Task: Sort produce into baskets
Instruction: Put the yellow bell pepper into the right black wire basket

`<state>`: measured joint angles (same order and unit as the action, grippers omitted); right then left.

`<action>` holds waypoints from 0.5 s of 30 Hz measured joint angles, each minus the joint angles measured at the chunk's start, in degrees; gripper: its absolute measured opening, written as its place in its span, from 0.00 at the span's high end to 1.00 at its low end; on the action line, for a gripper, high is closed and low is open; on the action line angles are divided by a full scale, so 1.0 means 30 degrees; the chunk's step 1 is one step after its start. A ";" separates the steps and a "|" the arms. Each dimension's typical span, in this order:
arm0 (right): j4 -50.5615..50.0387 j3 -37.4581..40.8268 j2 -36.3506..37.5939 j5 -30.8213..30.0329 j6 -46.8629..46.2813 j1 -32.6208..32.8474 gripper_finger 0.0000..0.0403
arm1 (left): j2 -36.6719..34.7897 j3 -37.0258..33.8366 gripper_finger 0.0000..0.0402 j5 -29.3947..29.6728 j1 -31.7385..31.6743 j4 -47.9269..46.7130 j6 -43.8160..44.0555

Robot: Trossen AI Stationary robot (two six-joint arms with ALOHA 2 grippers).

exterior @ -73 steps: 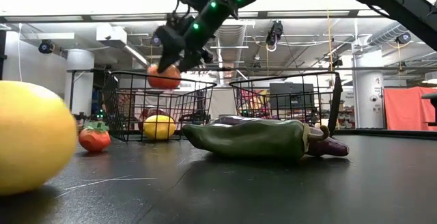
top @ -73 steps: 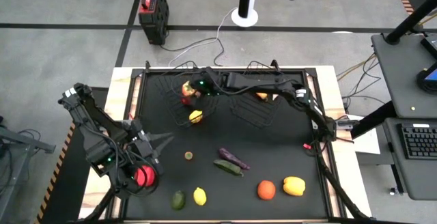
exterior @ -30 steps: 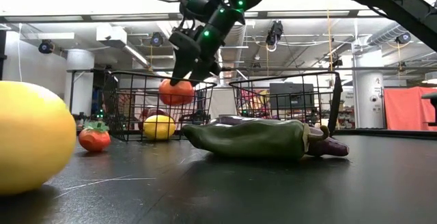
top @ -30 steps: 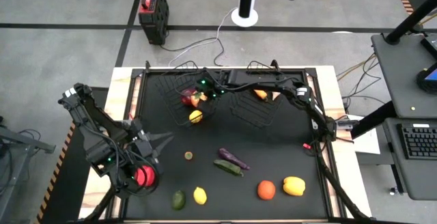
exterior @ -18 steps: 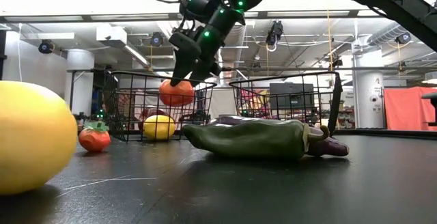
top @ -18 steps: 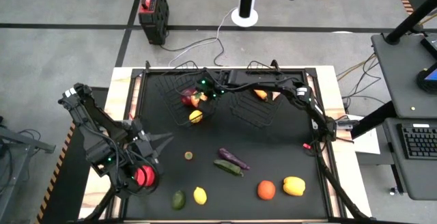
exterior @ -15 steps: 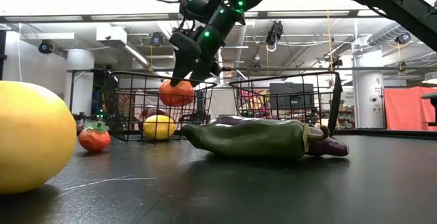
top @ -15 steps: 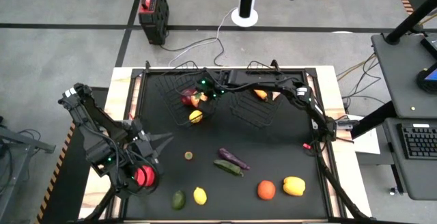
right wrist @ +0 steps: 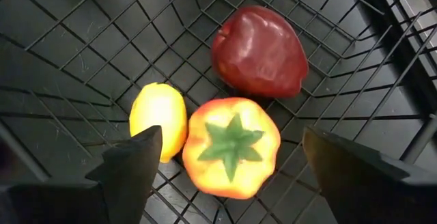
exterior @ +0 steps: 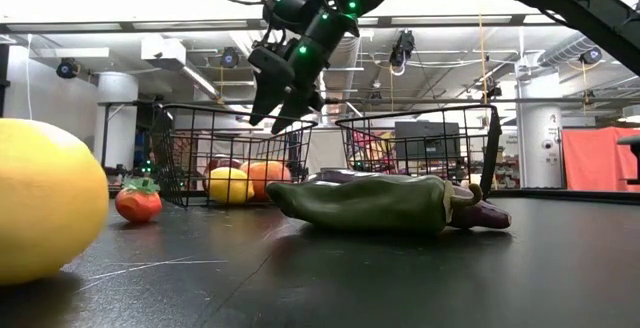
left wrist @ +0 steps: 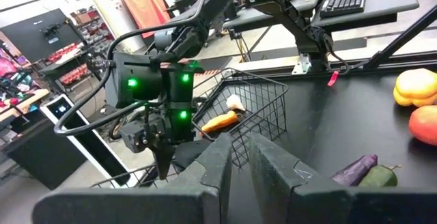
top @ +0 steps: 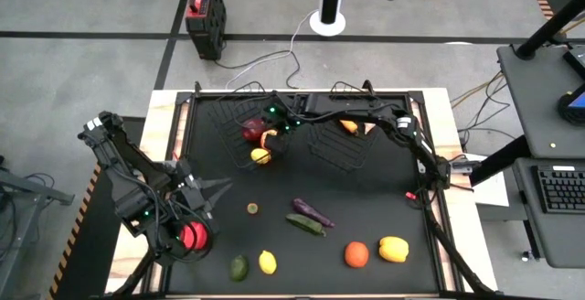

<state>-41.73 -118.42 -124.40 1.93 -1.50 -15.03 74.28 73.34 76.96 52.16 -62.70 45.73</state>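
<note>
Currently the right arm is stretched long across the far side of the bench (top: pixel 366 199), forearm level, wrist bent down so the right hand (exterior: pixel 276 118) hangs over the left basket (top: pixel 239 117), fingers spread wide and holding nothing. Right wrist view: both fingers (right wrist: pixel 133 157) frame the basket floor, with an orange-red tomato (right wrist: pixel 232 147) lying directly below the hand, stem up, clear of the fingers. Just beside it and touching, a lemon (right wrist: pixel 158 120); a red apple (right wrist: pixel 259 52) sits beyond the tomato, also touching or nearly so. Low view shows the tomato down on the mesh next to the lemon, the hand well above both. Second basket (top: pixel 340 144), under the right forearm, holds a carrot (left wrist: pixel 218 121) and what looks like garlic (left wrist: pixel 234 102). Left arm is folded at the near-left corner of the bench, left hand (left wrist: pixel 235 159) pinched nearly closed, empty, pointing toward the baskets. Still loose on the bench, well away from the right hand: eggplant (top: pixel 313 211) and cucumber (top: pixel 304 225) lying touching, a red-orange tomato-like fruit (top: pixel 356 254), a yellow pepper (top: pixel 393 249), a second lemon (top: pixel 267 262), a green fruit (top: pixel 239 267), and a small round piece (top: pixel 252 208) near the left hand.
</note>
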 joint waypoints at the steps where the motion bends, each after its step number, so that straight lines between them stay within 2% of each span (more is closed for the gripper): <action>1: -0.0002 -0.0048 0.0003 0.0000 0.0017 0.0000 0.15 | 0.0000 0.0000 0.91 -0.0013 0.0000 0.0000 0.0017; 11: -0.0712 -0.0925 0.1151 -0.0036 0.0081 0.0526 0.15 | 0.0000 -0.0765 0.91 -0.0640 0.0000 0.0023 0.0836; 15: -0.1370 -0.0930 0.2209 -0.0120 0.0225 0.1274 0.15 | 0.0000 -0.1223 0.91 -0.1531 0.0000 0.0073 0.1551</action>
<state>-45.84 -121.21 -117.77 1.58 -0.82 -11.21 74.28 69.67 72.37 52.16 -62.48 50.38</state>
